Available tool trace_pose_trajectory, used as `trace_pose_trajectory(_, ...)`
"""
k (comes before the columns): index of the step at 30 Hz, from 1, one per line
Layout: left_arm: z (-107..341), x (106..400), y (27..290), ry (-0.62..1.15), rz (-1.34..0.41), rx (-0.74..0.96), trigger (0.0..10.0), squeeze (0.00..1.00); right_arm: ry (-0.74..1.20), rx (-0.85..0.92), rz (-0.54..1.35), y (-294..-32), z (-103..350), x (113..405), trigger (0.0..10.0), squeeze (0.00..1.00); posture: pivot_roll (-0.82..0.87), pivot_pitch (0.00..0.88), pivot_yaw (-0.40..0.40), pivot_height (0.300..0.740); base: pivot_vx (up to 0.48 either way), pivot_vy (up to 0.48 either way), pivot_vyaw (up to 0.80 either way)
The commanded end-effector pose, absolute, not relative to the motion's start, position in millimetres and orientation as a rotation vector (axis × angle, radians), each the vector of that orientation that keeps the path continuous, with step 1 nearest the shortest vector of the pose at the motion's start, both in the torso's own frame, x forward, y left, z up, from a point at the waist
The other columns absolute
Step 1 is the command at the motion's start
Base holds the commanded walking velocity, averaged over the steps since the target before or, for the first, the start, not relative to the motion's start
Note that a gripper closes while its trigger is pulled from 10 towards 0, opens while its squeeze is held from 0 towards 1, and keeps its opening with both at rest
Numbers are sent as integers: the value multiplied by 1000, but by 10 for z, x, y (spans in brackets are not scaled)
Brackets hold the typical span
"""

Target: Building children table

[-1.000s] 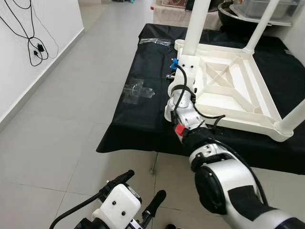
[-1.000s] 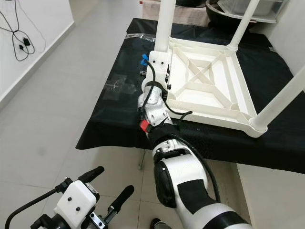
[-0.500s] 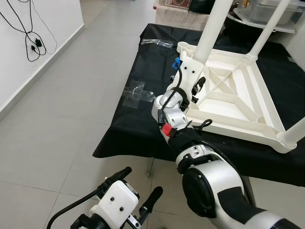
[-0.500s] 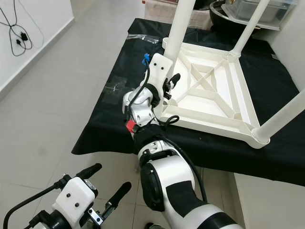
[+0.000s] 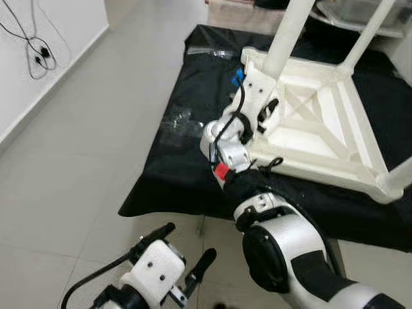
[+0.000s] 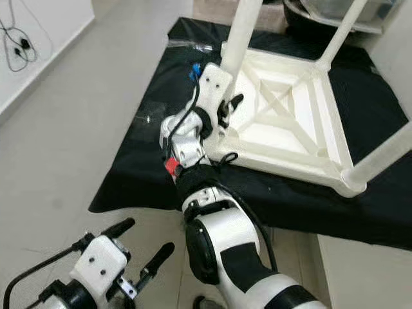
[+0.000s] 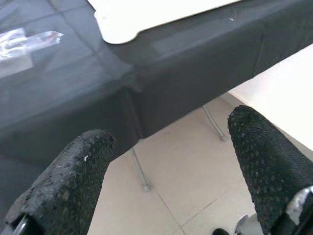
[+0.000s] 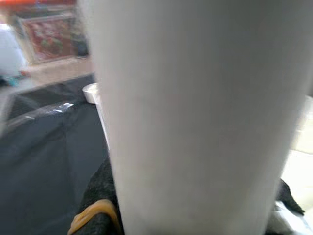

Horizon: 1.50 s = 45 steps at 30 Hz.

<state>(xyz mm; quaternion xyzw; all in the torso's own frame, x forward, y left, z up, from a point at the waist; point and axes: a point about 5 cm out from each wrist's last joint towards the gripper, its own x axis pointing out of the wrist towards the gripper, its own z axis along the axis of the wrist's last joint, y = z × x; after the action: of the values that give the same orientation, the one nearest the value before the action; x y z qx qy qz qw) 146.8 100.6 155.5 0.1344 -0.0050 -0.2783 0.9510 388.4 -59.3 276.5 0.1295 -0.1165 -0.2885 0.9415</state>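
A white children's table (image 5: 322,122) lies upside down on a workbench under a black cloth (image 5: 187,154), its legs pointing up. My right arm reaches forward to the near-left corner. My right gripper (image 5: 265,96) holds a loose table leg (image 5: 285,32). In the right wrist view this table leg (image 8: 195,117) stands between the black fingers (image 8: 98,196), which press against both of its sides. My left gripper (image 5: 183,254) hangs at bench-top height in front of the bench, open and holding nothing, its fingers (image 7: 68,186) wide apart.
Clear plastic bags (image 5: 183,122) lie on the cloth left of the table. The bench's front edge and metal legs (image 7: 139,171) are close ahead. Grey tile floor (image 5: 77,141) lies open to the left, with a white wall and black cables (image 5: 35,48) beyond.
My right gripper has lifted the loose table leg it already held. The camera has moved a little. The left arm stays at bench-top height.
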Motion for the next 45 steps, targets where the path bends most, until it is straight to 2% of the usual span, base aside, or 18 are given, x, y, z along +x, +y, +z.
trace_pose_trajectory(1, 1500, 1466, 996, 18, -576, 254, 10000, 0, -385, 311, -478, -688, 3015, 3851, 10000, 0, 132, 198, -76, 740, 0, 0, 0)
trace_pose_trajectory(8, 1490, 1516, 995, 13, -574, 258, 10000, 0, -387, 305, -298, -778, 2969, 3804, 10000, 0, 125, 174, -66, 740, 0, 0, 0)
trace_pose_trajectory(15, 1552, 1683, 1046, -16, -533, 307, 10000, 0, -445, 296, -4, -748, 2899, 3697, 10000, 0, 118, 150, -63, 740, 0, 0, 0)
trace_pose_trajectory(16, 1606, 1749, 1059, -38, -521, 315, 10000, 259, -421, 318, 58, -741, 2840, 3681, 10000, 0, 117, 148, -63, 740, 0, 0, 0)
trace_pose_trajectory(17, 1606, 1749, 1059, -38, -521, 315, 10000, 259, -421, 318, 58, -741, 2840, 3681, 10000, 0, 117, 148, -63, 740, 0, 0, 0)
trace_pose_trajectory(18, 1646, 1830, 1070, -47, -515, 309, 10000, 1000, -368, 362, 129, -726, 2749, 3665, 10000, 0, 114, 135, -61, 740, 0, 0, 0)
trace_pose_trajectory(23, 1709, 2008, 1091, -67, -521, 365, 10000, 1000, -275, 454, 262, -686, 2596, 3610, 10000, 0, 114, 126, -55, 740, 0, 0, 0)
trace_pose_trajectory(24, 1714, 2087, 1118, -70, -515, 403, 10000, 329, -262, 480, 313, -668, 2570, 3573, 10000, 0, 112, 122, -55, 740, 0, 0, 0)
trace_pose_trajectory(25, 1714, 2087, 1118, -70, -515, 403, 10000, 329, -262, 480, 313, -668, 2570, 3573, 10000, 0, 112, 122, -55, 740, 0, 0, 0)
trace_pose_trajectory(26, 1718, 2140, 1140, -71, -508, 426, 10000, 0, -254, 497, 348, -655, 2554, 3544, 10000, 0, 112, 123, -53, 740, 0, 0, 0)
trace_pose_trajectory(31, 1717, 2408, 1289, -58, -471, 521, 10000, 0, -241, 544, 519, -552, 2573, 3383, 10000, 0, 107, 110, -49, 740, 0, 0, 0)
trace_pose_trajectory(35, 1750, 2526, 1319, -69, -435, 556, 10000, 0, -237, 557, 552, -544, 2576, 3353, 10000, 0, 108, 107, -47, 740, 0, 0, 0)
trace_pose_trajectory(41, 1824, 2642, 1302, -108, -405, 585, 10000, 0, -210, 590, 566, -554, 2543, 3338, 10000, 0, 107, 107, -46, 740, 0, 0, 0)
trace_pose_trajectory(45, 1885, 2717, 1190, -149, -433, 589, 10000, 0, -171, 590, 617, -508, 2475, 3265, 10000, 0, 104, 106, -40, 740, 0, 0, 0)
